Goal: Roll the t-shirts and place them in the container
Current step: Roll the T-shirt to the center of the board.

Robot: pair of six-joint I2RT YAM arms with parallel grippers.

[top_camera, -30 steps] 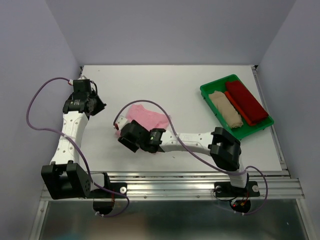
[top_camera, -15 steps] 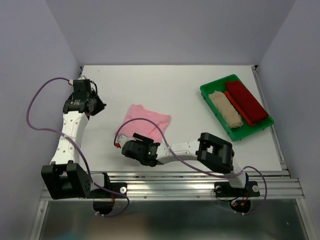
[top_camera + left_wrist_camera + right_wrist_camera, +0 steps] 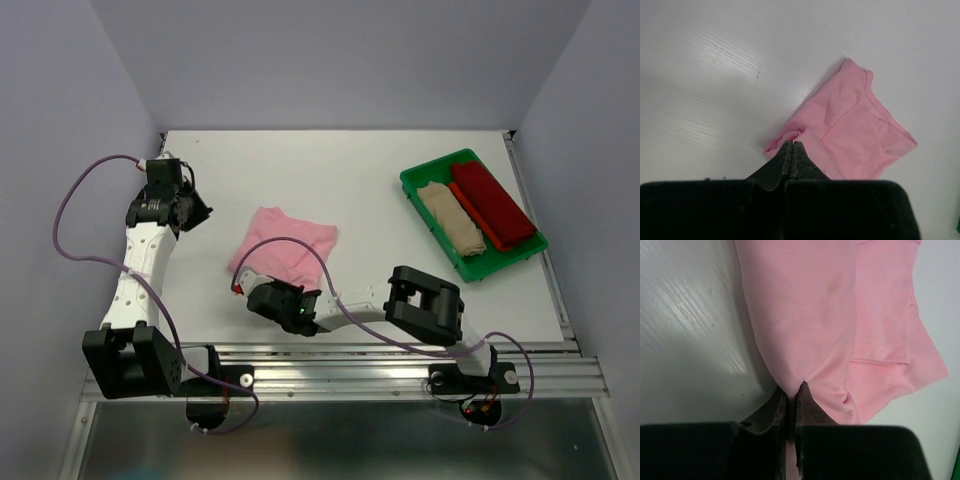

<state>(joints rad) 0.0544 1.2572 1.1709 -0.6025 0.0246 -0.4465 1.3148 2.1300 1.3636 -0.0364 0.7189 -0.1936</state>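
Now, on the flat white table (image 3: 350, 165): the light pink short-sleeved cloth t-shirt (image 3: 290, 240) lies left of centre. It is flattened but doubled, one layer lapped over the other, a seam line showing. Its near edge sits just ahead of the right arm's wrist.

Right gripper (image 3: 791, 388): jaws pressed together, only a hairline gap between them. A fold of the pink shirt's near edge is pinched at the tips. Cloth gathers to a point there and fans out away from the dark fingers (image 3: 772, 412). Fabric at the pinch shows a fine mesh weave. Right arm is stretched low across the table from its base, forearm nearly flat.

Left gripper (image 3: 792, 144): jaws closed tip to tip, nothing between them. From its own wrist camera the tips line up with the shirt's rumpled corner. The overhead view puts this gripper off to the left of the shirt, near it but apart, not touching. It is raised above the table surface.

Far right: rectangular green plastic tray (image 3: 435, 166), set at an angle. Inside, three rolled shirts lie side by side, touching: a beige cloth roll (image 3: 452, 232) on the left, a bright red one in the middle, a dark red cloth roll (image 3: 492, 205) on the right. Tray is well apart from the pink shirt and from both grippers.
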